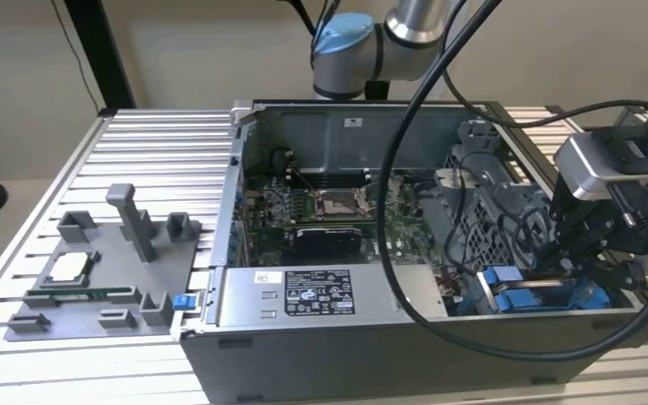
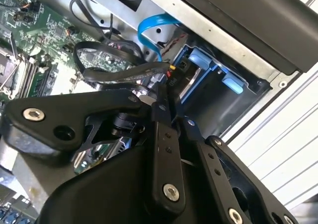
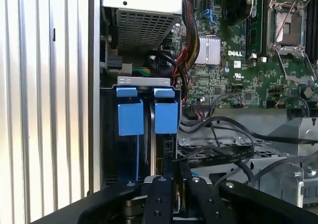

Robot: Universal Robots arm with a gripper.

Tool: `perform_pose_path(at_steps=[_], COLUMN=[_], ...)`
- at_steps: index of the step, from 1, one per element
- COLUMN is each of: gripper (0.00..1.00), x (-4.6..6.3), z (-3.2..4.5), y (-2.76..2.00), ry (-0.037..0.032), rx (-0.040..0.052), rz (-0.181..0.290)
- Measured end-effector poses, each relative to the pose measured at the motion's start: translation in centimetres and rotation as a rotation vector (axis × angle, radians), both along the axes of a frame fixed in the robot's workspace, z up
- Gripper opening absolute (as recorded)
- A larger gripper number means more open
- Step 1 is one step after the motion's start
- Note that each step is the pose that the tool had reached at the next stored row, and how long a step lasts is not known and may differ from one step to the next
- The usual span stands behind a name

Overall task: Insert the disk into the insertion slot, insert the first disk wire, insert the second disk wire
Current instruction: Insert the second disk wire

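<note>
Black gripper (image 2: 171,97) up close in the second wrist view, jaws pressed together on a small dark wire connector (image 2: 171,80) with a flat black cable trailing off it. Same pinch seen in the first wrist view, gripper (image 3: 174,172) poised right at the mouth of the bay.

Just beyond the tips: the disk (image 3: 149,134), seated on edge in the insertion slot (image 3: 112,134), blue carrier tabs showing at its near end. So disk step looks done; wire step in hand, by the look of it. Cannot tell whether this is the first or second wire, nor whether the plug is touching its port yet.

For a clean job: keep the plug square to the drive's edge, press straight along the port's axis, no twisting, cable slack kept free of the blue ribbon (image 2: 154,28) beside it.

Farther off: motherboard (image 3: 248,55) and grey power-supply box (image 1: 301,295). In the exterior view, gripper (image 1: 577,253) down in the case corner on that view's right, grey fixture tray (image 1: 99,278) out on the slatted surface (image 1: 31,202).
</note>
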State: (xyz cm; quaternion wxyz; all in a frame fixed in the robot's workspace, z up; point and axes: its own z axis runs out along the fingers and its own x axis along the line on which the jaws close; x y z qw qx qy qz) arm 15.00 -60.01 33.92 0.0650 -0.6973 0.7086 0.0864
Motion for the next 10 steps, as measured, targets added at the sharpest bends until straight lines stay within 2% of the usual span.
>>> perform_pose_path(at_steps=[10], gripper=[0.00], x=[0.00], z=[-0.40], y=[0.05], ry=[-0.0005], rx=[-0.0010], rz=[-0.006])
